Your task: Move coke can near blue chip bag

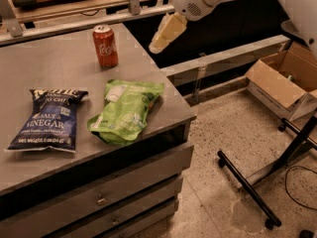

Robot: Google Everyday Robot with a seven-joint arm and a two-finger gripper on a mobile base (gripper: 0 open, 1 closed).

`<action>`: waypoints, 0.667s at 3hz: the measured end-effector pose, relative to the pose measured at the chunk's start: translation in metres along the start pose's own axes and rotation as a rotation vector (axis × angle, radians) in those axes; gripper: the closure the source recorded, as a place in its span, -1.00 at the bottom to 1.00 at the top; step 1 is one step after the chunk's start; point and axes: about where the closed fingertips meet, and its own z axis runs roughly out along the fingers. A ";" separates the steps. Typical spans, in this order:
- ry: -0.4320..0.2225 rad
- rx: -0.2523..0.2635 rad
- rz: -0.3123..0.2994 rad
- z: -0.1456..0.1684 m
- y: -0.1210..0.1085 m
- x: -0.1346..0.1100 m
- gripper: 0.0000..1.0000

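The coke can (105, 45) is red with white script and a silver top. It stands upright at the back of the grey table (59, 78). The blue chip bag (48, 118) is dark navy with "Salt & Vinegar" lettering and lies flat at the front left of the table. My gripper (167, 32) is cream-coloured. It hangs in the air off the table's right back corner, to the right of the can and apart from it. It holds nothing that I can see.
A bright green bag (126, 110) lies on the table between the blue bag and the right edge. Drawers (106, 195) are below the tabletop. An open cardboard box (282, 83) and a black stand's legs (257, 182) are on the floor at right.
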 end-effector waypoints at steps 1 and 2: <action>-0.246 0.041 0.138 0.046 -0.044 -0.004 -1.00; -0.361 -0.004 0.245 0.084 -0.060 -0.008 -1.00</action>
